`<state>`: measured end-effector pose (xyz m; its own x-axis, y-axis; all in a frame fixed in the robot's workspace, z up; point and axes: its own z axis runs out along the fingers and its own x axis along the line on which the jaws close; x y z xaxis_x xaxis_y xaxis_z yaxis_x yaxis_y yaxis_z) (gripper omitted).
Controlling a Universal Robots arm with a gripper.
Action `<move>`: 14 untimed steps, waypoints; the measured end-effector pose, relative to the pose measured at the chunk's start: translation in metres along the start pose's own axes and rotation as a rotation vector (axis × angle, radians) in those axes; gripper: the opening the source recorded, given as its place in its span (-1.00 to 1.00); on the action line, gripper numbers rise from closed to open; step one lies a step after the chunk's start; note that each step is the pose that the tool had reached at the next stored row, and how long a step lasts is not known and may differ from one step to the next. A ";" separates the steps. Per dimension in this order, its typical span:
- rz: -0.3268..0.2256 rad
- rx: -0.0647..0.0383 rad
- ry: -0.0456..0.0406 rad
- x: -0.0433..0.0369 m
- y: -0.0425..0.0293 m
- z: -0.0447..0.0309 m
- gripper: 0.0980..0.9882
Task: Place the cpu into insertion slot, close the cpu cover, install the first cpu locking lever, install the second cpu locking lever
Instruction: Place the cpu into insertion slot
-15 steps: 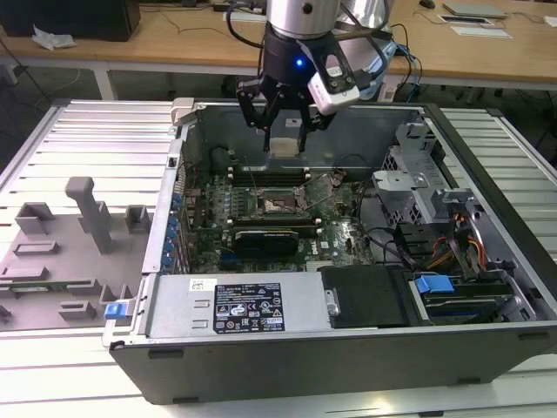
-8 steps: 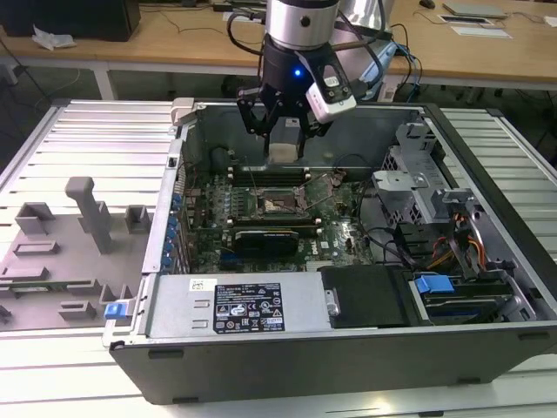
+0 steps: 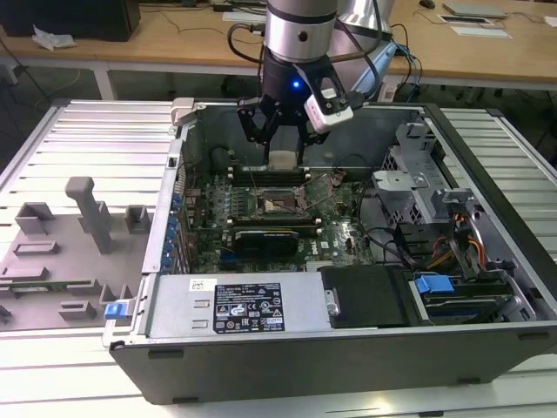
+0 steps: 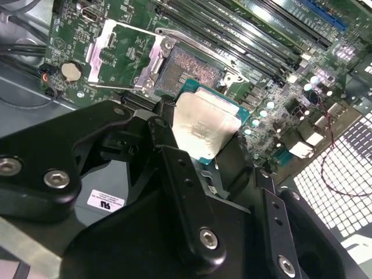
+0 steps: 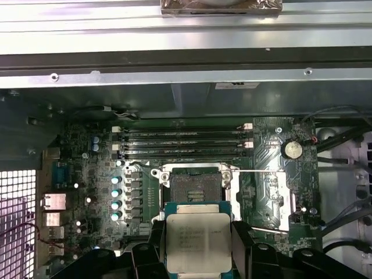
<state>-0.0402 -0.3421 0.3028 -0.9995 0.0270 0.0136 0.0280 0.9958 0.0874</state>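
Fingers (image 5: pixel 241 244) clamped on the cpu (image 5: pixel 199 247); its side edges hidden, top dull silver, seemingly near the insertion slot (image 5: pixel 195 185).

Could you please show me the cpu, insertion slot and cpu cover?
Square silver-grey cpu (image 5: pixel 199 247): first wrist view, metal top.
Dark-framed insertion slot (image 5: pixel 195 185): first wrist view, pin field.
Silver cpu cover (image 4: pixel 156 61): second wrist view, frame edge.

My exterior view looks down at a slant from outside the open computer case (image 3: pixel 261 306), taking in all of it. Both wrist views sit close above the motherboard (image 5: pixel 270 131), the first facing it squarely, the second obliquely. All three share the insertion slot (image 5: pixel 195 183).
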 end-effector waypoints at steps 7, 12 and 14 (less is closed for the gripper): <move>0.098 -0.001 -0.0087 0.0000 -0.0001 0.0011 0.00; 0.211 -0.003 -0.0184 0.0000 -0.0002 0.0016 0.00; 0.254 -0.003 -0.0223 0.0000 -0.0002 0.0020 0.00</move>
<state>-0.0402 -0.3421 0.3008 -0.9603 0.2786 0.0137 0.2787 0.9564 0.0873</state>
